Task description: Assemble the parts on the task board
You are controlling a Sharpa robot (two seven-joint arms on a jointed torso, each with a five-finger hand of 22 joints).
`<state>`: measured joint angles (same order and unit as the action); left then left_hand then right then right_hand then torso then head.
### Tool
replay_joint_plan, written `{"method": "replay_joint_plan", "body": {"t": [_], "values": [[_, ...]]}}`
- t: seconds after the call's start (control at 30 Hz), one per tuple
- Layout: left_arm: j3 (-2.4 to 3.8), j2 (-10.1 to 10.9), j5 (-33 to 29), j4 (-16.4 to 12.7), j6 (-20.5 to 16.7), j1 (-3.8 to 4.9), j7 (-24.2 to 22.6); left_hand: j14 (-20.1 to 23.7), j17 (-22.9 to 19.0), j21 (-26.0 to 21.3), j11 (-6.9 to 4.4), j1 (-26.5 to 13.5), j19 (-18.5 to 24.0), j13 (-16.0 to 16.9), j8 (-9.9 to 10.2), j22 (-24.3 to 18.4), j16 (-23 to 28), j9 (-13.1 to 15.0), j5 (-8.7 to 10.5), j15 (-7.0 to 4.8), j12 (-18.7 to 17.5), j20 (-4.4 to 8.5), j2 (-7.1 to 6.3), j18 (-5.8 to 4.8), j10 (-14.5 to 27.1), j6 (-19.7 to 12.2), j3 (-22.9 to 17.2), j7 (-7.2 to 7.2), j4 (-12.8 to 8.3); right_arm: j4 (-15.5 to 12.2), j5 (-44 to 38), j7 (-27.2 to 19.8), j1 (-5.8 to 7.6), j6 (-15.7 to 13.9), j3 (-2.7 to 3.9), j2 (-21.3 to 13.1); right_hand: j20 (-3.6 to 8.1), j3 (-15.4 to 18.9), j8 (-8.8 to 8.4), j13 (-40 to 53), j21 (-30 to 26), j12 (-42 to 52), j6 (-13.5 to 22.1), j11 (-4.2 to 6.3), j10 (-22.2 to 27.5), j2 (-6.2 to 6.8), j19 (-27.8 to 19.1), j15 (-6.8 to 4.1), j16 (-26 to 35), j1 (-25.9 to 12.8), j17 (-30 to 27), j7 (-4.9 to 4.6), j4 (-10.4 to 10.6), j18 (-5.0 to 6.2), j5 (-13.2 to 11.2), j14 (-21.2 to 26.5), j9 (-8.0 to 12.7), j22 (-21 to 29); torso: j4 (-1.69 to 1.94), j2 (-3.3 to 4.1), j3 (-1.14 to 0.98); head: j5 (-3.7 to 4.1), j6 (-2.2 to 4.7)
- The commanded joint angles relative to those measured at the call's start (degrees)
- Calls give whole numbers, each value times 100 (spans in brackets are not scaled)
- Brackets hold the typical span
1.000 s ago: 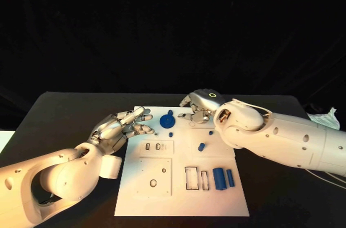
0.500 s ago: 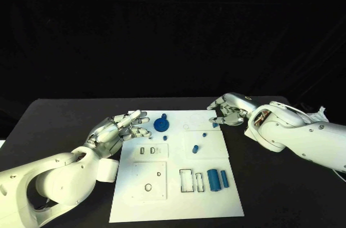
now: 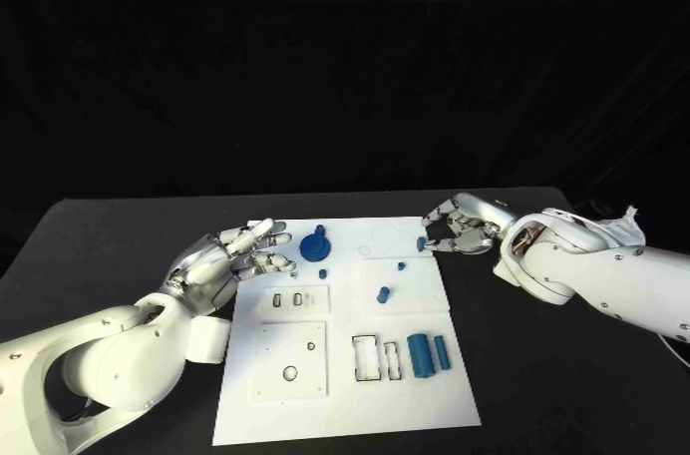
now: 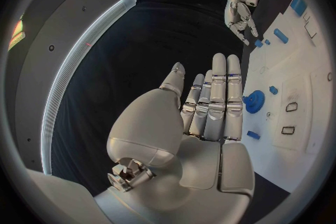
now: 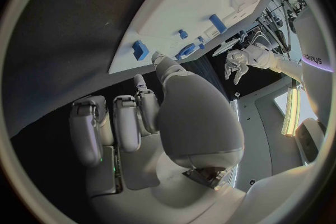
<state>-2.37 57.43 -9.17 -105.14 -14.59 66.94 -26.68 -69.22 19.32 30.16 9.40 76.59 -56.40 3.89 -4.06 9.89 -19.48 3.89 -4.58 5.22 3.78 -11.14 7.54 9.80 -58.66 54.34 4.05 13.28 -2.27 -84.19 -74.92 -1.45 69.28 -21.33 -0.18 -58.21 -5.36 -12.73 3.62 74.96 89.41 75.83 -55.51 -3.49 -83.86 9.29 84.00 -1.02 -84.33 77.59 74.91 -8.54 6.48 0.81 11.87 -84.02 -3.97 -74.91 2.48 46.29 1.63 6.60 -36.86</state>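
left hand (image 3: 237, 255) spread, empty, at task board (image 3: 345, 405) left edge | right hand (image 3: 458, 229) curled, empty, just off right edge

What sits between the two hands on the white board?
In the head view, between the left hand and right hand lie a blue disc and a small blue piece on the board.
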Motion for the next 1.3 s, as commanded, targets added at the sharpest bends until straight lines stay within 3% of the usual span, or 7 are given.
{"method": "replay_joint_plan", "body": {"t": [0.03,0.5,1.3], "values": [[3,-13,-1,0,125,4,-24,49,6,28,10,-3,44,-1,31,9,10,-1,-16,-10,-3,13,38,55,35,-37,7,2,-28,83,2,-67,-16,98,3,53,-30,29,7,709,17,13,5,-2,-53,-20,517,33,-35,-22,654,-9,4,-53,23,-423,-5,-1395,4,-2,6,-15,-19],[3,-9,-1,4,126,3,-7,49,6,28,10,-3,44,-1,31,9,10,-1,-16,-10,-3,13,38,55,35,-37,7,2,-28,275,-82,-51,-61,165,3,221,-36,40,42,738,19,44,-85,-1,-49,-100,521,36,-45,-22,670,-5,-14,-54,30,-423,-22,-1401,3,-3,12,-33,-62],[3,1,-1,5,117,3,2,55,18,31,9,0,49,1,29,9,12,0,-16,-11,0,12,40,56,34,-37,0,0,-41,400,-199,-9,-175,298,3,344,15,-12,171,783,24,91,-541,88,-54,-297,531,-32,-46,-43,684,101,-75,-57,43,-420,-78,-1414,7,-9,9,-56,-110]]}}
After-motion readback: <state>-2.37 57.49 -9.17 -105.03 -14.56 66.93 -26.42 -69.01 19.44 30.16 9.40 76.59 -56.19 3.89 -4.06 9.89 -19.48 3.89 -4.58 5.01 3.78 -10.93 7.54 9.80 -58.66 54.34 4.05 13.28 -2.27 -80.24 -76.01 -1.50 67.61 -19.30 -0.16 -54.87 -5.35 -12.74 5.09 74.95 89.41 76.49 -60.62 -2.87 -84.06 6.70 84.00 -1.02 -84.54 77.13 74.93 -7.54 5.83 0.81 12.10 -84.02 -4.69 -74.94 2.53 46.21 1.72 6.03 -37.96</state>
